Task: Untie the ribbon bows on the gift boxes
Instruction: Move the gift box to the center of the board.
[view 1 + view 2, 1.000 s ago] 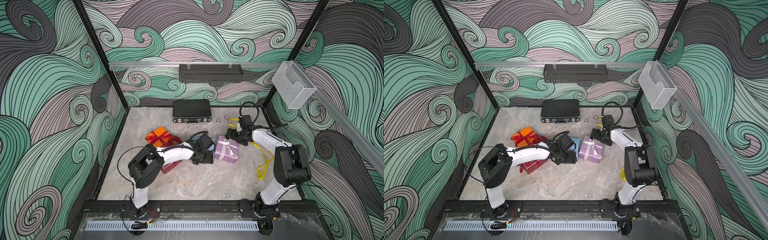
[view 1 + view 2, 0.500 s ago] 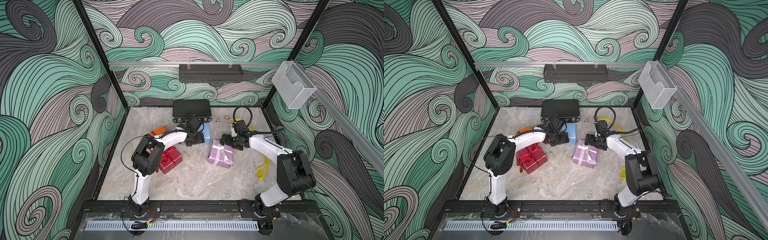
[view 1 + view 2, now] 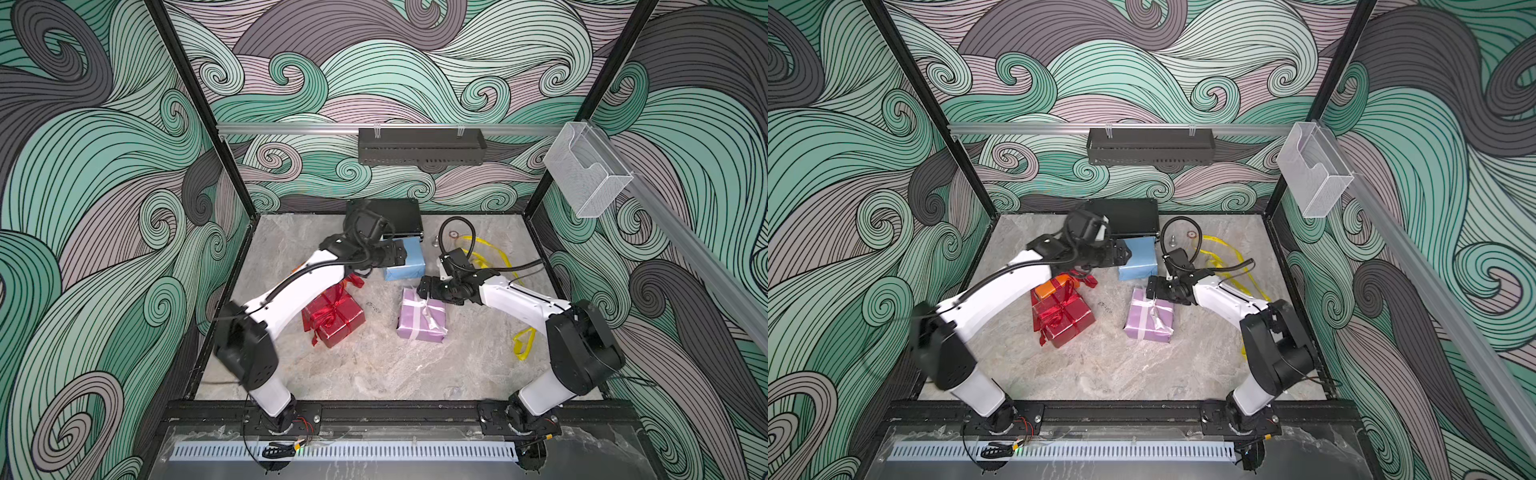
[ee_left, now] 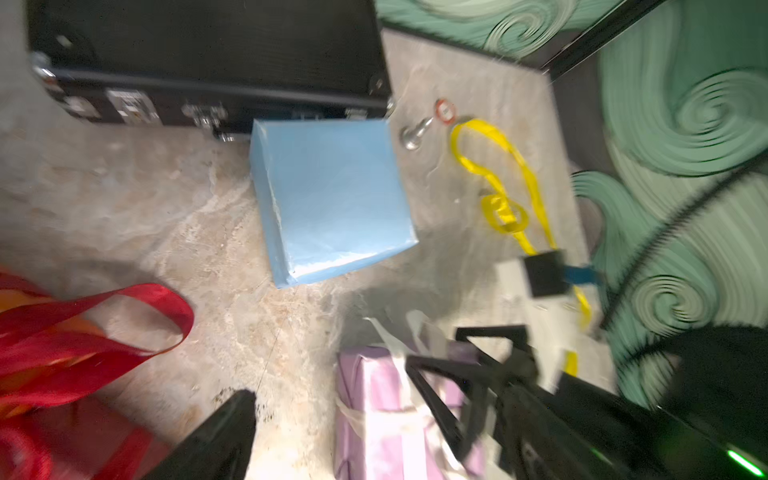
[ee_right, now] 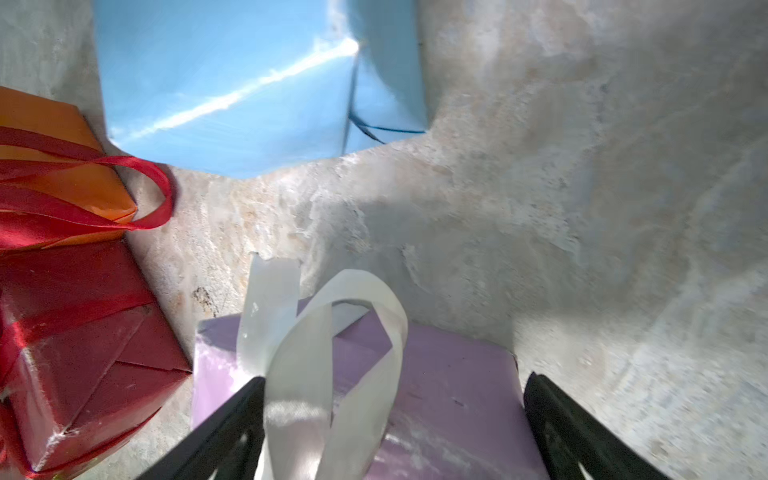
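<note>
Both top views are bright, even and sharp. Both wrist views show motion blur, and glare streaks the light blue box (image 5: 249,95).

The left arm is stretched far out across the bench, elbow lifted and wrist turned toward its partner. The left gripper (image 3: 400,258) hangs with fingers (image 4: 226,432) spread and empty. The right arm lies low and extended inward. The right gripper (image 3: 423,287) has its fingers (image 5: 232,424) wide apart, clamping nothing.
</note>
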`<state>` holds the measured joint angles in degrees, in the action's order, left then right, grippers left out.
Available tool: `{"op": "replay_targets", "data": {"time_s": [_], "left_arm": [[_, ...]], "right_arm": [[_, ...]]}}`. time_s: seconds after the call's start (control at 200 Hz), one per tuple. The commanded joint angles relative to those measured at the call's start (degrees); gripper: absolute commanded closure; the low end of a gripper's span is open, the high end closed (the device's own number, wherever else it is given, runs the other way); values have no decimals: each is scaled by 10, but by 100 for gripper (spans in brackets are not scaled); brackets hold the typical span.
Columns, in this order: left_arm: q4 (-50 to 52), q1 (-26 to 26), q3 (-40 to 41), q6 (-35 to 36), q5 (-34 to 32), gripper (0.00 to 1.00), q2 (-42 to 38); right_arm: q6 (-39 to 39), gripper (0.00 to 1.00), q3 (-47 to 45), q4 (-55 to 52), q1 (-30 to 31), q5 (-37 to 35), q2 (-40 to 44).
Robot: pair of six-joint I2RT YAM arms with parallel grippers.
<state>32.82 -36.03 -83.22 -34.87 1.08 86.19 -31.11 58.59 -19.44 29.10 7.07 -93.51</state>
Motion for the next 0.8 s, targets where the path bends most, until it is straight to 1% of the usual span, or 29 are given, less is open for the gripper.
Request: {"op": "replay_targets", "data": {"time_s": [0.0,0.09,0.205,0.24,0.305,0.4,0.475,0.515,0.605,0.685,0.796], "left_arm": [[-28,5,89,26,-44,2,-109],[-39,5,151,29,-71,2,-173],[-42,5,213,-14,-127,5,-239],[-45,5,222,-21,-132,5,-257],[-57,6,229,-19,-129,5,-283],[-58,18,230,-27,-120,5,-306],[-67,31,236,-34,-101,6,-313],[-71,36,236,-38,-86,7,-310],[-70,41,231,-45,-50,14,-288],[-71,41,227,-51,-5,21,-260],[-61,39,215,-59,56,31,-209]], "right_arm": [[-11,4,45,-8,27,-13,-26],[6,4,92,-46,61,-39,-59],[56,3,174,-128,110,-99,-99],[69,3,199,-158,121,-112,-103],[91,3,241,-203,135,-125,-94],[106,2,260,-235,141,-137,-45],[103,2,239,-241,139,-145,19],[99,2,215,-241,140,-136,59],[97,4,145,-239,140,-104,143],[95,12,80,-256,136,-94,202],[79,29,12,-288,113,-65,257]]}}
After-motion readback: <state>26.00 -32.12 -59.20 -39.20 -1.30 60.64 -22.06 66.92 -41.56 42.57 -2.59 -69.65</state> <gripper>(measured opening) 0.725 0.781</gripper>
